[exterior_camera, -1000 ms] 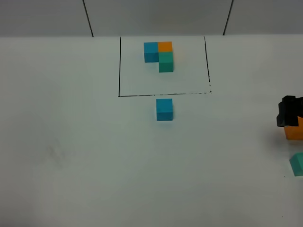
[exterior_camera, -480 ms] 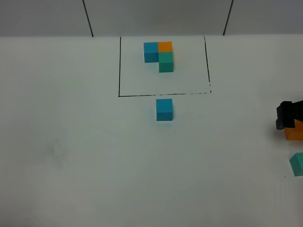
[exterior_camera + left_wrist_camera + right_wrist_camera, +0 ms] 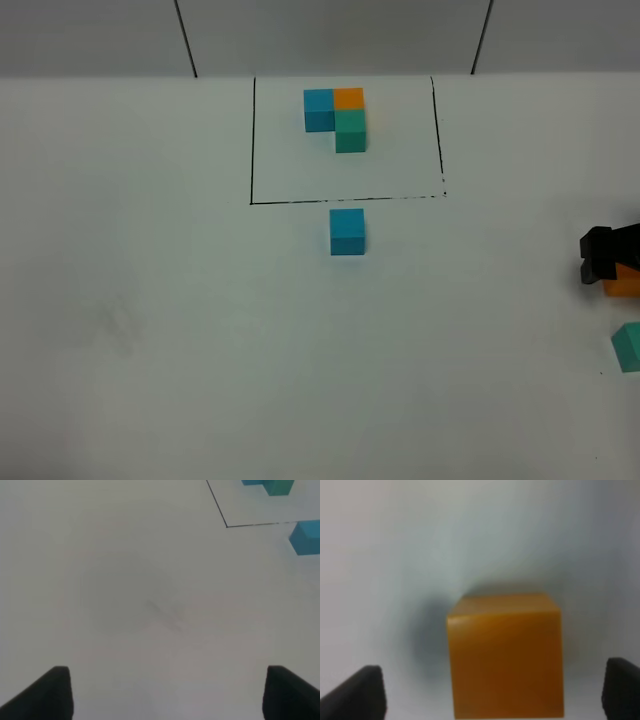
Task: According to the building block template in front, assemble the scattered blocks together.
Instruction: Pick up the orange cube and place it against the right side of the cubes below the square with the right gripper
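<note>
The template (image 3: 337, 118) is a blue, orange and teal-green cluster inside a black-lined rectangle at the table's back. A loose sky-blue cube (image 3: 347, 231) sits just in front of the frame; it also shows in the left wrist view (image 3: 306, 537). The orange cube (image 3: 626, 284) lies at the right edge, partly hidden by my right gripper (image 3: 604, 256). In the right wrist view the orange cube (image 3: 505, 655) sits between the open fingertips (image 3: 355, 692), untouched. A teal-green cube (image 3: 628, 347) lies nearer, at the right edge. My left gripper (image 3: 167, 692) is open over bare table.
The white table (image 3: 180, 330) stretches wide on the left and in front. A grey wall with two dark seams runs along the back. The frame's corner line (image 3: 226, 526) shows in the left wrist view.
My right gripper has come lower over the orange cube, covering more of it in the high view. The cubes have not moved.
</note>
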Robot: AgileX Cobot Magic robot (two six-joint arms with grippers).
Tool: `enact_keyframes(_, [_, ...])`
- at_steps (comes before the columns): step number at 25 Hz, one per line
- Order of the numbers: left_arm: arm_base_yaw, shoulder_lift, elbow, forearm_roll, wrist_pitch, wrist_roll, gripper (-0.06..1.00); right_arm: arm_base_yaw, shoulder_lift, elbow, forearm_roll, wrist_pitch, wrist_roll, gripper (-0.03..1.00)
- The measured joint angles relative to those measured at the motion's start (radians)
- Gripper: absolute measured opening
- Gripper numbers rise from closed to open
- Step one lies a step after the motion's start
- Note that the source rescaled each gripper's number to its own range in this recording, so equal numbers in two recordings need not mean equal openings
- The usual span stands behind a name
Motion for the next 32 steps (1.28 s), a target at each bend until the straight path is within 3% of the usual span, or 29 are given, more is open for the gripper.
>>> enact_keyframes(4, [0.0, 0.0, 0.0, 0.0, 0.0, 0.0, 0.68, 0.0, 0.024, 0.0, -0.001, -0.001, -0.002, 0.81])
enact_keyframes(6, [0.0, 0.0, 0.0, 0.0, 0.0, 0.0, 0.68, 0.0, 0.026, 0.0, -0.017, -0.002, -0.002, 0.72])
enact_keyframes(8, [0.0, 0.0, 0.0, 0.0, 0.0, 0.0, 0.68, 0.0, 0.026, 0.0, -0.033, -0.002, -0.002, 0.57])
enact_keyframes(11, [0.0, 0.0, 0.0, 0.0, 0.0, 0.0, 0.68, 0.0, 0.026, 0.0, -0.049, -0.001, -0.002, 0.22])
enact_keyframes(16, [0.0, 0.0, 0.001, 0.0, 0.0, 0.0, 0.68, 0.007, 0.027, -0.025, -0.057, 0.03, -0.007, 0.23])
enact_keyframes(19, [0.0, 0.0, 0.001, 0.0, 0.0, 0.0, 0.68, 0.071, 0.027, -0.099, -0.078, 0.109, -0.063, 0.23])
enact_keyframes(22, [0.0, 0.0, 0.001, 0.0, 0.0, 0.0, 0.68, 0.198, 0.027, -0.196, -0.115, 0.223, -0.208, 0.23])
enact_keyframes(27, [0.0, 0.0, 0.001, 0.0, 0.0, 0.0, 0.68, 0.43, 0.034, -0.316, -0.258, 0.37, -0.58, 0.23])
enact_keyframes(32, [0.0, 0.0, 0.001, 0.0, 0.0, 0.0, 0.68, 0.531, 0.121, -0.463, -0.281, 0.513, -0.815, 0.23])
